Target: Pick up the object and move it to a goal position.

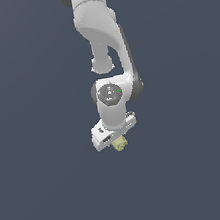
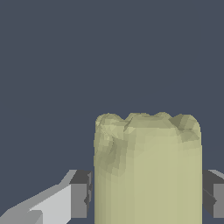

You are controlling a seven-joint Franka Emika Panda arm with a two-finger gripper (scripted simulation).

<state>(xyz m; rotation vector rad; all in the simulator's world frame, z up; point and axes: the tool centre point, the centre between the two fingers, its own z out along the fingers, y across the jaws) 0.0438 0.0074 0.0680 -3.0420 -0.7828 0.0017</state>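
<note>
Fingers (image 2: 79, 197) press both sides of the lump (image 2: 148, 170), so we judge our gripper (image 1: 118, 142) closed on it, holding it beneath the arm for carrying toward the goal.

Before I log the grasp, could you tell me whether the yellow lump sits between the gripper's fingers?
Yes, in the wrist view the lump fills the gap between the two dark fingers of the gripper.
</note>
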